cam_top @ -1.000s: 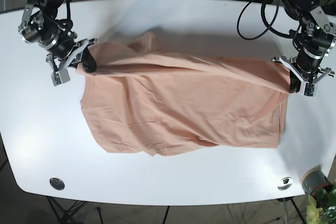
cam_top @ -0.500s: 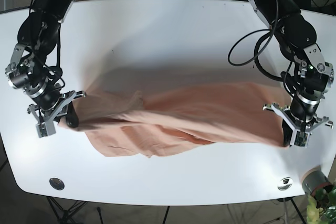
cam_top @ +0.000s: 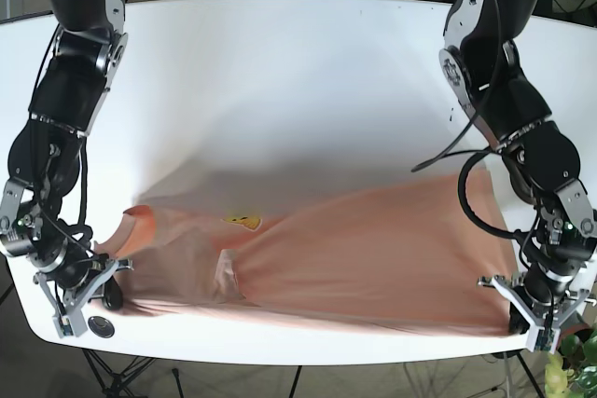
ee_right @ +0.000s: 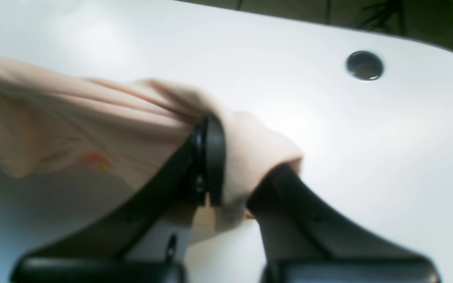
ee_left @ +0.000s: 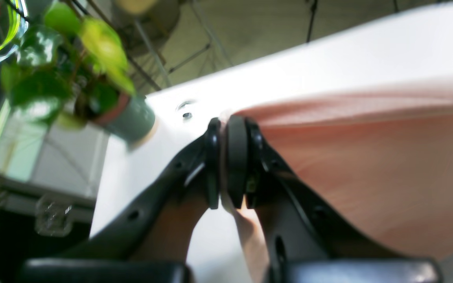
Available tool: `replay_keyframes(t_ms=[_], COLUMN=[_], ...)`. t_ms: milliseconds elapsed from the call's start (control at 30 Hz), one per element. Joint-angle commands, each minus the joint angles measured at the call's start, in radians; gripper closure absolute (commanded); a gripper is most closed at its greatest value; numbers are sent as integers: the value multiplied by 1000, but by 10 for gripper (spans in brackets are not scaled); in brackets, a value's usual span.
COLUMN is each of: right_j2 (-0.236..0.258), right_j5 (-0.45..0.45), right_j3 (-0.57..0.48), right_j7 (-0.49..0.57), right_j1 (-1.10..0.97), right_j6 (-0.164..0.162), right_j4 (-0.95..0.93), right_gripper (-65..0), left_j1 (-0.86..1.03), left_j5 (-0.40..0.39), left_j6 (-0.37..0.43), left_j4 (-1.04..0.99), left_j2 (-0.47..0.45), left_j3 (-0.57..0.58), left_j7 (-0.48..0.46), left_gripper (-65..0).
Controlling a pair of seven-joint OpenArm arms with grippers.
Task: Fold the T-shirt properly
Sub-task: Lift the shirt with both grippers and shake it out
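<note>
The peach T-shirt [cam_top: 354, 267] hangs stretched between my two grippers above the white table [cam_top: 280, 90]. A small yellow mark [cam_top: 242, 221] faces up on it. My left gripper [cam_top: 530, 319] is at the front right, shut on the shirt's corner. In the left wrist view its pads [ee_left: 236, 157] pinch the cloth edge [ee_left: 368, 157]. My right gripper [cam_top: 104, 294] is at the front left, shut on the other end. In the right wrist view the shirt [ee_right: 92, 125] bunches over the gripper [ee_right: 234, 173] and hides one finger.
A round grommet [cam_top: 101, 326] sits in the table beside my right gripper and also shows in the right wrist view [ee_right: 364, 65]. A potted plant [ee_left: 73, 59] stands just off the front right corner, close to my left gripper. The table's front edge is still ahead of both grippers.
Both grippers have moved from the back of the table toward its front edge, dragging the shirt with them. The shirt has turned over and the yellow mark now shows.
</note>
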Motion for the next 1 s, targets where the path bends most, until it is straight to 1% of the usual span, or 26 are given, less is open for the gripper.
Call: replay_keyframes(t_ms=[0,100,167,300,433,500,600,700,767,833,900,967], right_j2=[29,50,55,100,135,158,179,208,224,228,236,236], right_j5=[16,17,17,17,25,28,36,63,82,96,109,112], right_j3=[-25,-68,-89,-126,-201,-230,-244,-244,-243,-240,-204,-146], right_j7=[37,34,32,32,32,32,18,-5,-9,-9,-12,-12], right_j1=[88,191,233,352,498,549,596,607,593,552,490,392], right_j6=[1,1,1,1,3,3,7,32,40,41,41,40], right_j4=[11,-26,-38,-68,-112,-115,-104,-84,-77,-71,-34,8], right_gripper=[-22,-22,-22,-22,-22,-22,-22,-22,-22,-22,-22,-22], left_j1=[-89,-175,-218,-301,-394,-422,-442,-442,-439,-424,-359,-301], left_j5=[-6,-7,-7,-7,-7,-7,-6,-9,-13,-13,-13,-13], left_j6=[10,10,10,10,10,7,6,4,4,3,3,3], left_j4=[-16,-50,-53,-51,-54,-42,23,86,119,148,179,224], left_j2=[-22,-41,-45,-68,-81,-81,-91,-114,-128,-130,-131,-131], left_j3=[0,19,37,52,76,80,80,117,149,161,165,165], left_j7=[-29,-29,-26,-22,-22,-21,-13,28,40,42,45,50], left_gripper=[0,0,0,0,0,0,0,0,0,0,0,0])
